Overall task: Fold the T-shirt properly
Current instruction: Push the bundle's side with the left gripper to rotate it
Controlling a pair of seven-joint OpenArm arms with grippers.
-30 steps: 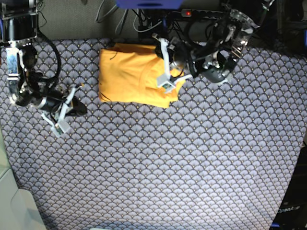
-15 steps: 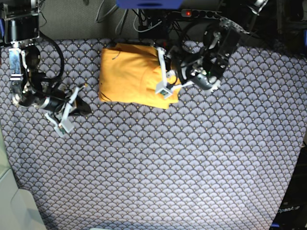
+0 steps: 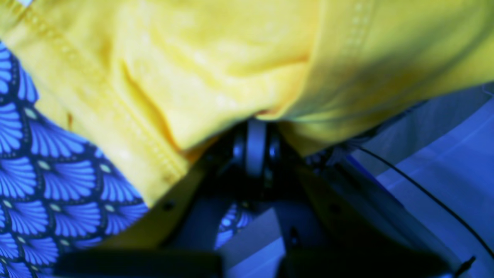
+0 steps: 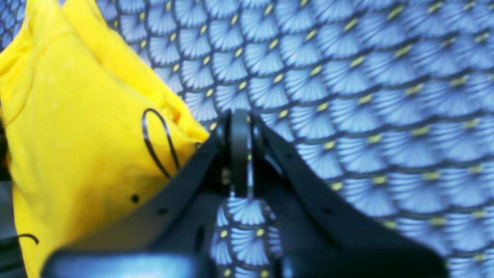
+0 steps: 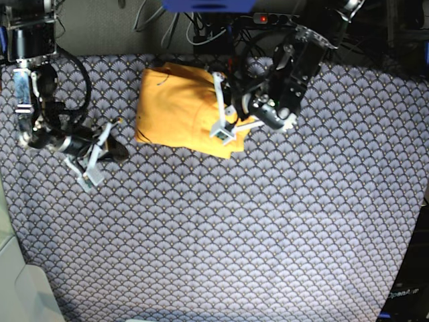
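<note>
The yellow-orange T-shirt (image 5: 177, 107) lies folded into a rough rectangle at the back of the patterned cloth. My left gripper (image 5: 224, 133) is at the shirt's right back part. In the left wrist view the shirt (image 3: 216, 65) bunches over the closed fingertips of that gripper (image 3: 256, 129), which look shut on a fold of it. My right gripper (image 5: 87, 178) is shut and empty, low over the cloth to the left of the shirt. In the right wrist view this gripper (image 4: 239, 127) sits just right of the shirt (image 4: 77, 116), which carries a loop of black thread (image 4: 156, 141).
The blue-grey scale-patterned cloth (image 5: 234, 221) covers the whole table. A power strip (image 5: 281, 17) and cables lie along the back edge behind the shirt. A pale surface (image 5: 10, 268) borders the cloth at the front left.
My left arm has swung left and lowered onto the shirt's right edge, and the shirt's right side has shifted slightly left. My right gripper has barely moved.
</note>
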